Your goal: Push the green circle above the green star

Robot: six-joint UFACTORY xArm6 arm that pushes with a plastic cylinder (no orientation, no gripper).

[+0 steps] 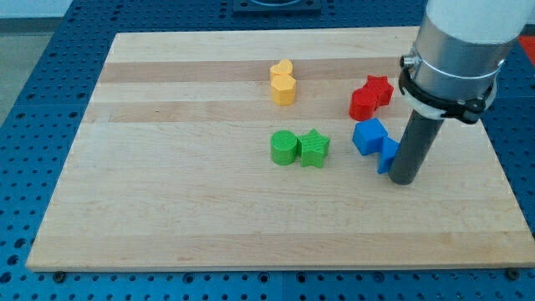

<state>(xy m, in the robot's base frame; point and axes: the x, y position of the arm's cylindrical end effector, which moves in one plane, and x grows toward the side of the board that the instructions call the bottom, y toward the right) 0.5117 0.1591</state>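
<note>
The green circle point(284, 147) sits on the wooden board point(167, 201) near the middle, touching the left side of the green star point(314, 149). My tip point(405, 181) is down on the board at the view's right, well right of the green star and a little lower. It stands against the right side of a partly hidden blue block point(386, 155).
A blue cube point(369, 136) lies just left of the rod. A red star point(379, 89) and a red block point(363, 104) lie above it. A yellow heart point(282, 70) and a yellow hexagon point(284, 89) lie above the green blocks.
</note>
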